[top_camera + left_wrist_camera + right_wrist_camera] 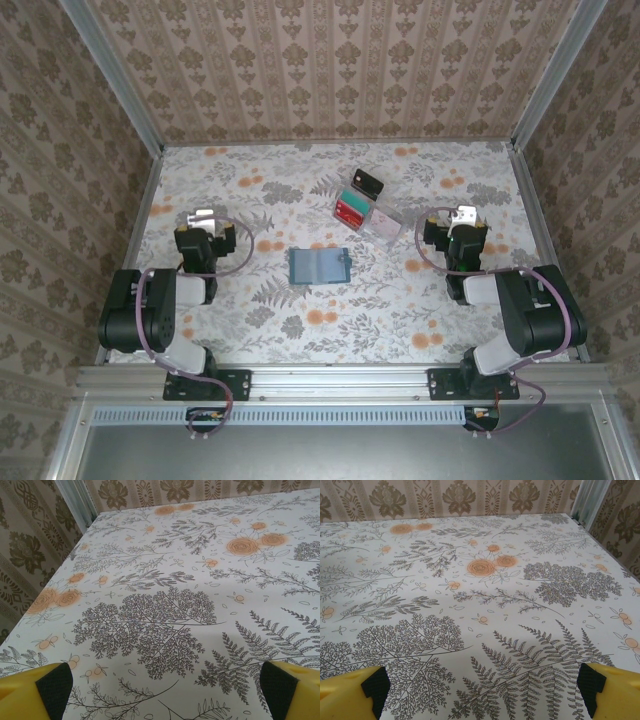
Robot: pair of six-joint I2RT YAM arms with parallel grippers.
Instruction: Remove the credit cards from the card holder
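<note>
Left fingers and right fingers are hanging spread wide, grasping nothing, while the card holder is lying open on the surface between them, long axis running left-right, slightly closer to the left arm.

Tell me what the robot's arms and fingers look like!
The left arm and right arm are chunky black joints linked by pale grey tubes, bolted down on black plates. A thin purplish cable loops along each. The left gripper and right gripper have yellow fingers with black pads inside.
</note>
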